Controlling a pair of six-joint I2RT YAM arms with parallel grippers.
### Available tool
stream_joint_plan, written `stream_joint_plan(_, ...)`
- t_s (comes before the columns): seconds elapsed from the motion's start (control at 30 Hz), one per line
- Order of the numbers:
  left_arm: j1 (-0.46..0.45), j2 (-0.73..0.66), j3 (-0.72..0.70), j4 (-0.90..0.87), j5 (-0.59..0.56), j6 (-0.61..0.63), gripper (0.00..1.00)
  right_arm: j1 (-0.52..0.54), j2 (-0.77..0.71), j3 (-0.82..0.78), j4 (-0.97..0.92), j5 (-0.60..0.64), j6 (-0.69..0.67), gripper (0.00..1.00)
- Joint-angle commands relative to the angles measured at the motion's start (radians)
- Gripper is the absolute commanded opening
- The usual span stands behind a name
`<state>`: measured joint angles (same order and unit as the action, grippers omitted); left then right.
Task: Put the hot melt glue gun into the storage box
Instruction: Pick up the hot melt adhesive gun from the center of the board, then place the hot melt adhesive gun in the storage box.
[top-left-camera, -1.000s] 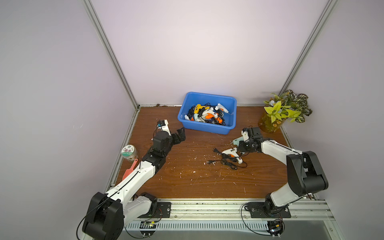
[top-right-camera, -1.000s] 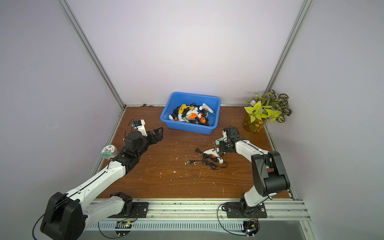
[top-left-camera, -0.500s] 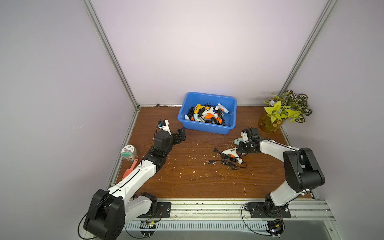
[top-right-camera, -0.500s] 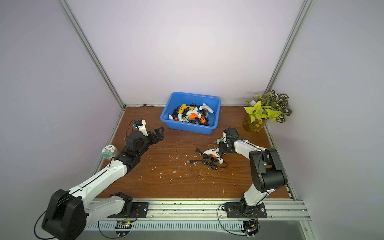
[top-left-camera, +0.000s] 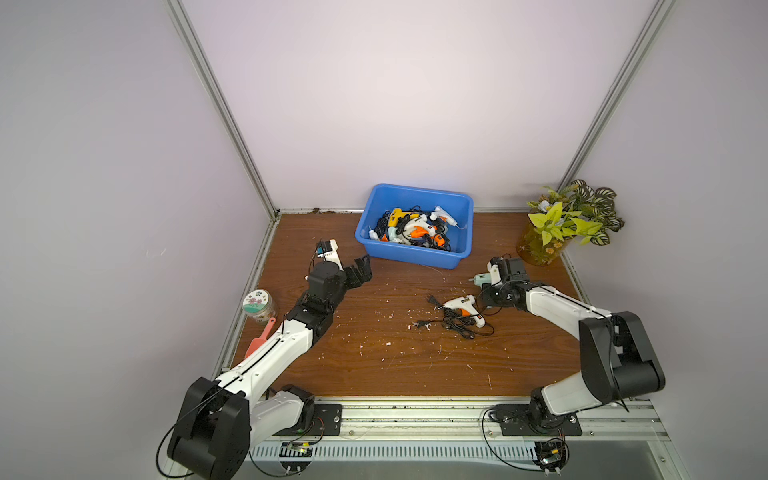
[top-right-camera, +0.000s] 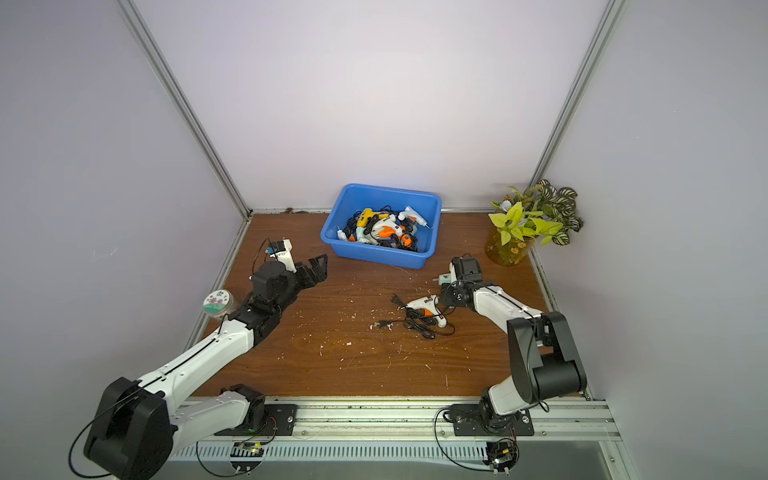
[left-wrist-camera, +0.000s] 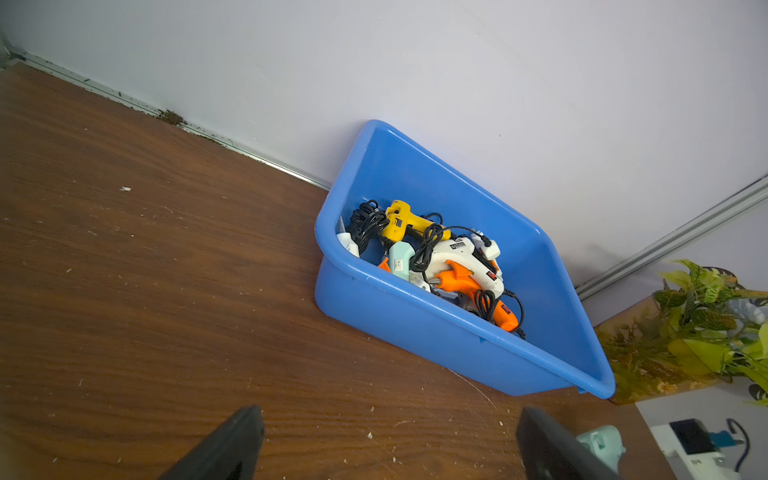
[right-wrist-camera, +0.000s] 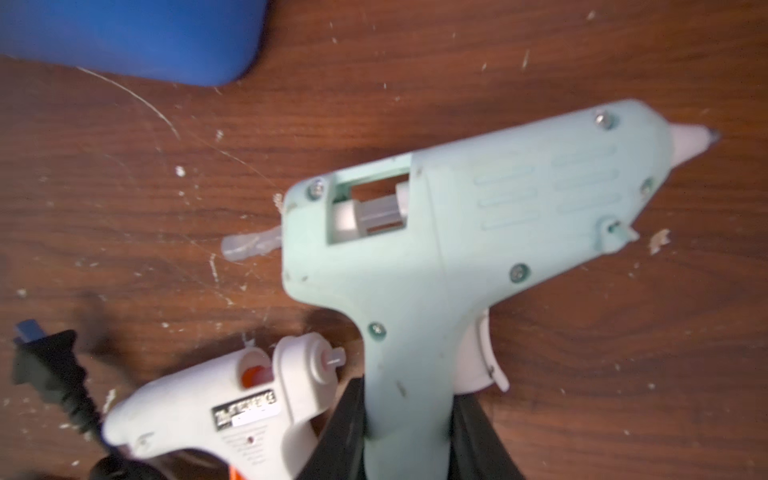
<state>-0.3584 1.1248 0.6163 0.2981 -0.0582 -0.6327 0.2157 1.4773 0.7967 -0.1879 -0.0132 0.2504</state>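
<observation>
your right pincer (right-wrist-camera: 407, 419) has closed in since 1 second ago and now grips the handle of the mint hot melt glue gun (right-wrist-camera: 478, 216). that gun is outside the blue storage box (top-left-camera: 415, 259), near its corner, over the wooden surface (top-left-camera: 374, 353). 1 white glue gun (top-left-camera: 459, 302) lies just beside it. your left pincer (left-wrist-camera: 386, 436) hangs wide open, facing the box.

Mint-green glue gun (right-wrist-camera: 478, 249), bright blue storage box (top-left-camera: 411, 257).
</observation>
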Motion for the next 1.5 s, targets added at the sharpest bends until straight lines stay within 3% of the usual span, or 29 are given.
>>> stream_joint_plan(0.0, 0.000, -0.013, -0.010, 0.026, -0.020, -0.001, 1.00, 0.001, -0.091, 0.010, -0.009, 0.037, 0.011, 0.10)
stream_joint_plan(0.4, 0.000, 0.007, -0.012, 0.035, -0.020, -0.007, 1.00, 0.008, -0.364, 0.095, 0.002, -0.095, 0.035, 0.04)
stream_joint_plan(0.63, 0.000, 0.026, -0.007, 0.037, -0.019, -0.007, 1.00, 0.026, -0.389, 0.282, 0.003, -0.176, 0.069, 0.04)
stream_joint_plan(0.87, 0.000, 0.049, 0.003, 0.042, -0.012, -0.009, 1.00, 0.030, -0.256, 0.577, 0.027, -0.231, 0.090, 0.04)
stream_joint_plan(1.03, 0.000, 0.055, 0.005, 0.042, -0.011, -0.009, 1.00, 0.030, -0.128, 0.768, 0.067, -0.201, 0.105, 0.04)
stream_joint_plan(1.3, 0.000, 0.023, -0.002, 0.035, -0.003, -0.016, 1.00, 0.031, 0.160, 1.063, 0.080, -0.159, 0.090, 0.03)
stream_joint_plan(1.47, 0.001, -0.006, -0.016, 0.030, -0.011, -0.022, 1.00, 0.048, 0.341, 1.238, -0.020, -0.127, 0.028, 0.03)
